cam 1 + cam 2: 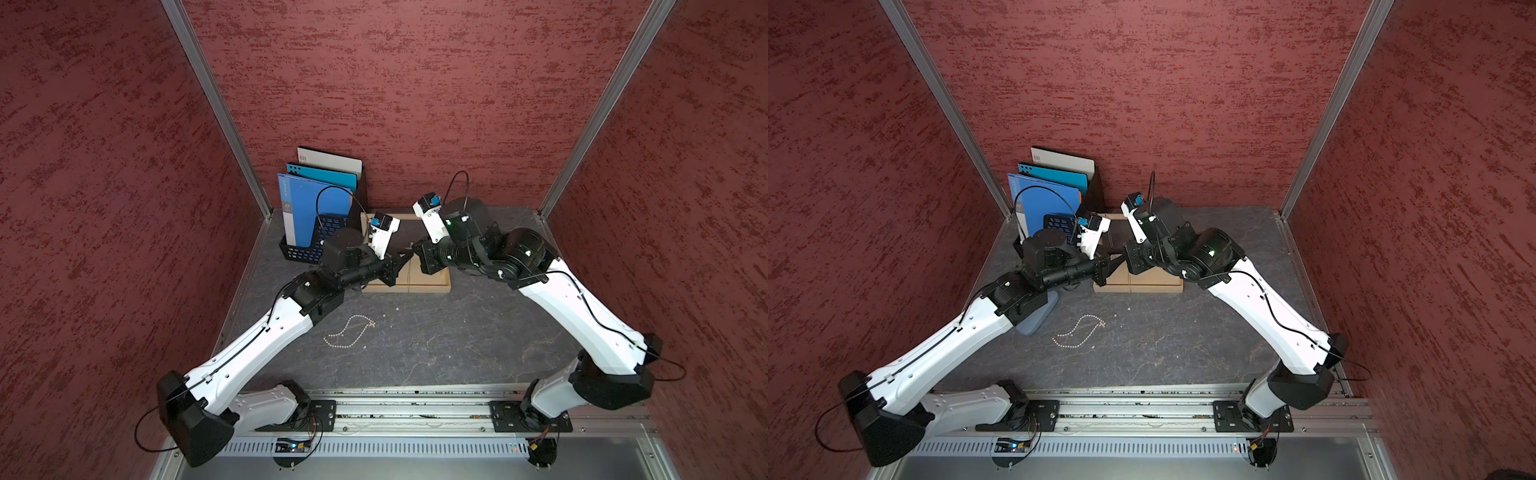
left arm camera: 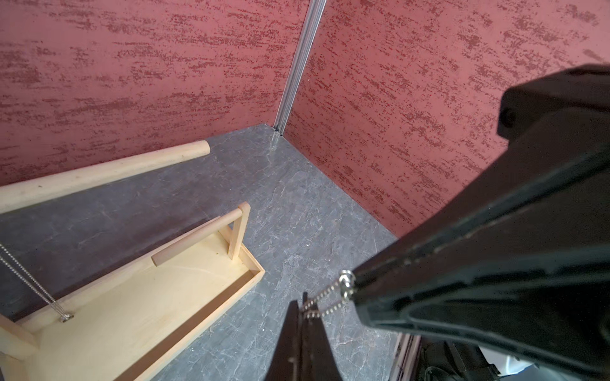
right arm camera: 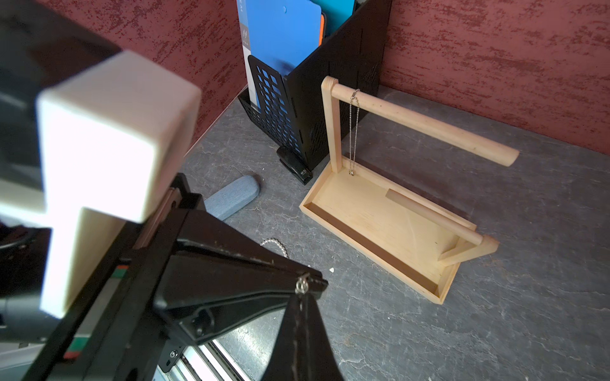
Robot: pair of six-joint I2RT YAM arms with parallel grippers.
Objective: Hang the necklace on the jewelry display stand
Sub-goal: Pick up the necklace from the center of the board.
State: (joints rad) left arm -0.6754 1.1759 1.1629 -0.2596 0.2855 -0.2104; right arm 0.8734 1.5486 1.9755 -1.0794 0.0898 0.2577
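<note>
1. Looking down in both top views, the left gripper (image 1: 410,251) and right gripper (image 1: 417,248) meet tip to tip above the jewelry display stand (image 1: 428,287). A bead necklace (image 1: 350,332) lies loose, well nearer the robot's bases than the left gripper.
2. Left wrist view: both grippers are clamped shut on the necklace (image 2: 325,297), a thin silver chain; a short stretch spans their tips. The crossbar (image 2: 115,171) stands ahead and to one side.
3. Right wrist view: a second chain (image 3: 353,132) hangs on that crossbar beyond the tips. Best, I judge, to keep both pinches firm, spread the loop, and slip it over the bar's free end.
</note>
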